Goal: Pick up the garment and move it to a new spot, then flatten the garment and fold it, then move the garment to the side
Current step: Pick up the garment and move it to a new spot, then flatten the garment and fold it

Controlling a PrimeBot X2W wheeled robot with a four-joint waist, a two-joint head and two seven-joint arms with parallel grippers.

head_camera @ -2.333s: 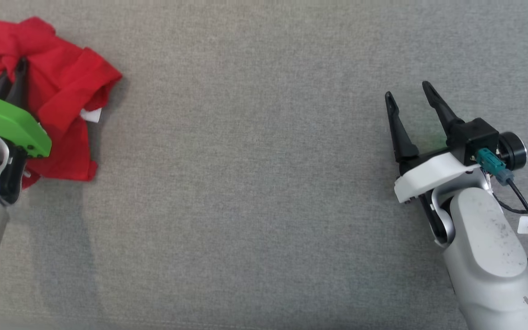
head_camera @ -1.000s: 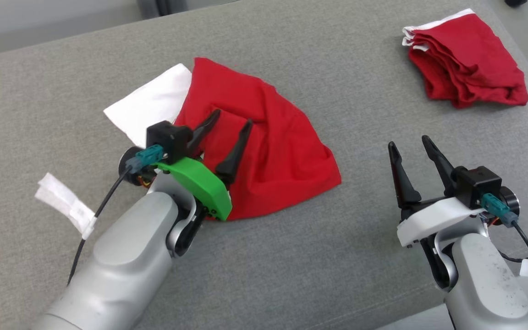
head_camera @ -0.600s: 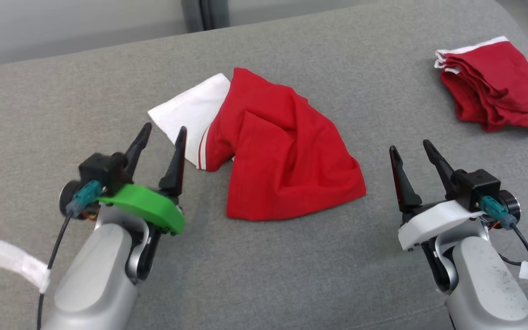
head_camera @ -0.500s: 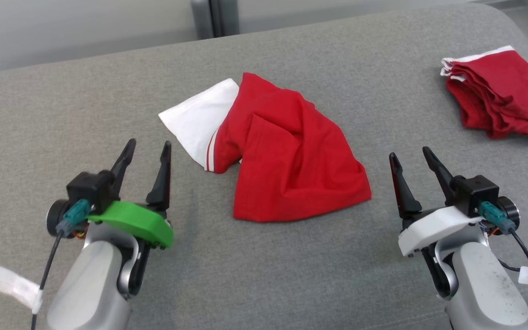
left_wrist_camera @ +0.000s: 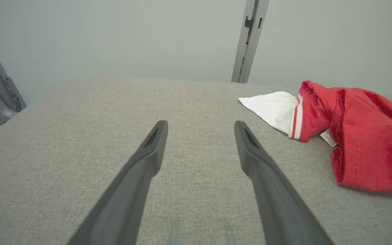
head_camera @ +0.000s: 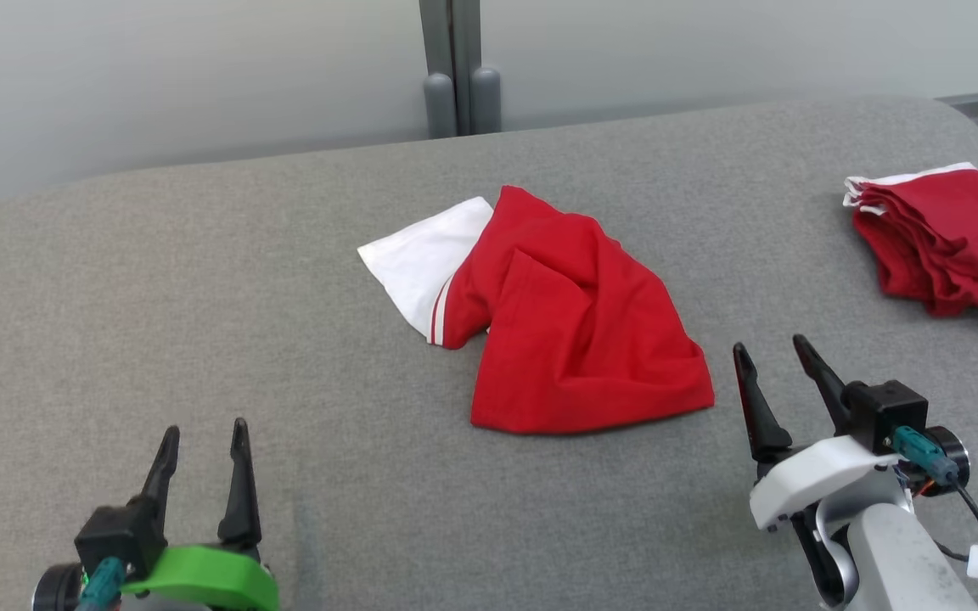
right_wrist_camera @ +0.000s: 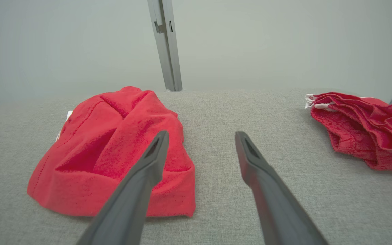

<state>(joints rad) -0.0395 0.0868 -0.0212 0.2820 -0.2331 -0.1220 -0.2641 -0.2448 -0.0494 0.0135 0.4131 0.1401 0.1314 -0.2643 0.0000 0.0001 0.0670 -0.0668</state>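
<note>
1. The red garment (head_camera: 582, 339) lies bunched up in the middle of the gray table (head_camera: 200, 280), between the 2 arms.
2. The left gripper (head_camera: 205, 425) is spread wide and holds nothing. The garment is ahead of it and well off to its right.
3. The right gripper (head_camera: 769, 342) is spread wide and empty too. The garment is near, ahead and to its left, so this arm is closer.
4. The garment's long line runs from its white sleeve (head_camera: 421, 255), far and left, to its red edge, near and right.
5. A folded red pile (head_camera: 939, 238) sits well apart, far right.

A grey fabric surface (head_camera: 285, 297) meets a pale wall (head_camera: 158, 76) with a grey post (head_camera: 453, 68).
</note>
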